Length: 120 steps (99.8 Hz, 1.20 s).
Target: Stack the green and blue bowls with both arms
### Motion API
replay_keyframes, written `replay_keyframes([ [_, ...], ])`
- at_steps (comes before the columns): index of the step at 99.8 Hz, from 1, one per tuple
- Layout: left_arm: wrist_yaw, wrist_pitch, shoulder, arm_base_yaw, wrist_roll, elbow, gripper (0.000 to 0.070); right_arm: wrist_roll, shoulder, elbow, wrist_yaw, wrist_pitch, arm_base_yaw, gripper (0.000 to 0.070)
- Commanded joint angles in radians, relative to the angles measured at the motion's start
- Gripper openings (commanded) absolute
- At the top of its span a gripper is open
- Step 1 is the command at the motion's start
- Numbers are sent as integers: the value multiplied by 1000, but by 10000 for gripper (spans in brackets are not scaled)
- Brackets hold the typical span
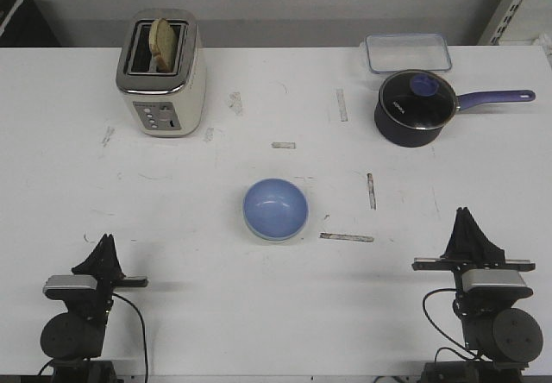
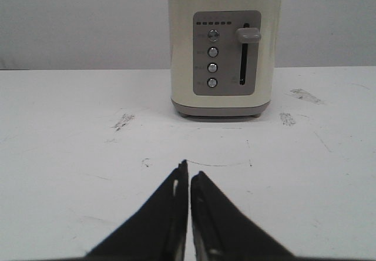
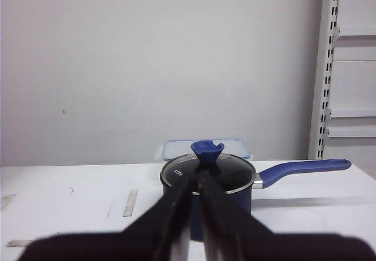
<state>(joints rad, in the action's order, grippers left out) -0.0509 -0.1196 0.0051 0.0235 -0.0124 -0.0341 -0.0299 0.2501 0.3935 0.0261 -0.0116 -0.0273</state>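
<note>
- Both arms sit folded at the near edge of the bench [image 1: 172, 228], one at each corner; this looks like a parked pose, well apart from everything else.
- Left hand [image 2: 188, 176]: fingers together, only a hairline slit between them, holding nothing and touching nothing. It points toward the cream toaster [image 1: 161, 72] at the far left, which holds a slice of bread [image 1: 161, 40].
- Right hand [image 3: 194, 184]: fingers together, empty. It points toward the dark saucepan [image 1: 416, 107] with its glass lid; a clear lidded box [image 1: 407, 53] lies just behind the pan.
- Blue bowl [image 1: 275, 209]: upright at mid-bench, between the two arms. A pale rim shows under its near edge, so the green bowl is probably nested beneath it, though this cannot be confirmed.
- Judgement: the stack appears complete.
</note>
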Motion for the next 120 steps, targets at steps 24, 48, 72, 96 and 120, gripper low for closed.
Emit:
replay_keyframes([
  [24,-2,-13,-2,-1,2,22,1,5,-2,0,0,-11,-3,13],
  [48,-2,-14,-2,-1,2,22,1,5,-2,0,0,-11,-3,13],
  [72,-2,-13,-2,-1,2,22,1,9,-78,-62,-39,13,24,13],
  [96,-2,-12,-2,-1,2,22,1,5,-209,-257,-97,-88,68,13],
  [120,-2,-12,-2,-1,2,22,1,4,-249,-351,-97,-95,61,13],
])
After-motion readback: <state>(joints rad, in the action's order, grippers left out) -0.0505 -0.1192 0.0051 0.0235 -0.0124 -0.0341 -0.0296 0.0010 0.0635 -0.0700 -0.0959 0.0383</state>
